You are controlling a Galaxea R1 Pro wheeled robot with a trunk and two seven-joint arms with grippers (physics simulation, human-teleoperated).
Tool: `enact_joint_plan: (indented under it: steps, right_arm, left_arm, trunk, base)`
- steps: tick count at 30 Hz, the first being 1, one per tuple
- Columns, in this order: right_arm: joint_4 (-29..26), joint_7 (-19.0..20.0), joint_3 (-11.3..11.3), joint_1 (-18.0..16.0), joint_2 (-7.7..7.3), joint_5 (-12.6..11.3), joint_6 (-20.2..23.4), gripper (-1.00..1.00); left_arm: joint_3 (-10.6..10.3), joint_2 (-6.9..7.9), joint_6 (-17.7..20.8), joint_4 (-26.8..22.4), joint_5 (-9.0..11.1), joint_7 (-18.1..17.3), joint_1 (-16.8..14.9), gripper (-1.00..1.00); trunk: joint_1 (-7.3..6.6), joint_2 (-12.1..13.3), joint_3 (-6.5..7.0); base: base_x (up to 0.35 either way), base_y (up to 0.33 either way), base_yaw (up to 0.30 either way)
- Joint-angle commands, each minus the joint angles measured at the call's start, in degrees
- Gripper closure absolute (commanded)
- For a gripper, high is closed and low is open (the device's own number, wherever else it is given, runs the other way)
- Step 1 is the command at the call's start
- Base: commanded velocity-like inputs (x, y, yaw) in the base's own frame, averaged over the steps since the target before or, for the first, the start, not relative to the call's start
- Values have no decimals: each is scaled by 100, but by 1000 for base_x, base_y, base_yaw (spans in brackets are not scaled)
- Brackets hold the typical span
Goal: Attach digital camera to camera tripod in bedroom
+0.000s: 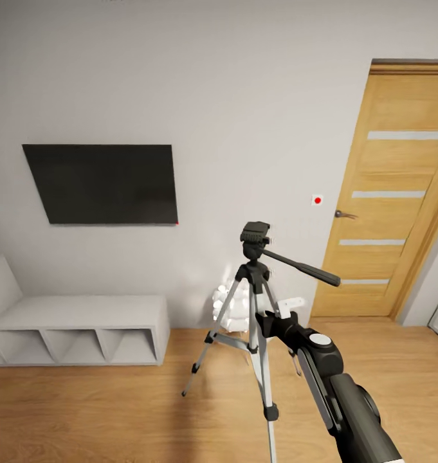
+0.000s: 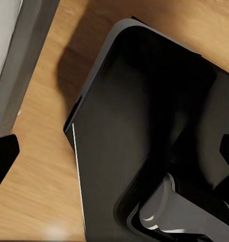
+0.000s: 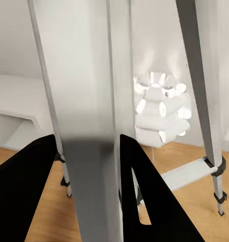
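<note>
The right arm's fingers [image 3: 89, 201] close around a silver leg of the camera tripod [image 1: 257, 302], which stands upright on the wood floor [image 1: 83, 411]. Behind it glows a white lamp [image 3: 160, 108]; further off are a wall screen [image 1: 103, 183], a low white shelf [image 1: 77, 328] and a wooden door [image 1: 392, 193]. I cannot tell how the left arm's fingers are set.

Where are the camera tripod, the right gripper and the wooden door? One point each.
camera tripod [image 1: 255, 238]: head view, on its black head.
right gripper [image 3: 87, 189]: right wrist view, midway between the two black fingertips, either side of a silver tripod leg.
wooden door [image 1: 389, 167]: head view, on a door panel above the handle.
</note>
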Motion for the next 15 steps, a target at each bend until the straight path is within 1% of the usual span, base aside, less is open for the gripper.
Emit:
enact_joint_plan:
  steps: [1,15]
  right_arm:
    - [-9,28,-6,-2,2,4,21,100]
    - [-9,7,-6,-2,2,20,-15,100]
  left_arm:
    - [30,-1,-13,3,-17,5,-1,-100]
    - [28,-1,-13,3,-18,5,-1,-100]
  trunk:
    - [2,-5,-2]
    - [2,-5,-2]
  base:
    - [0,0,254]
    - [0,0,249]
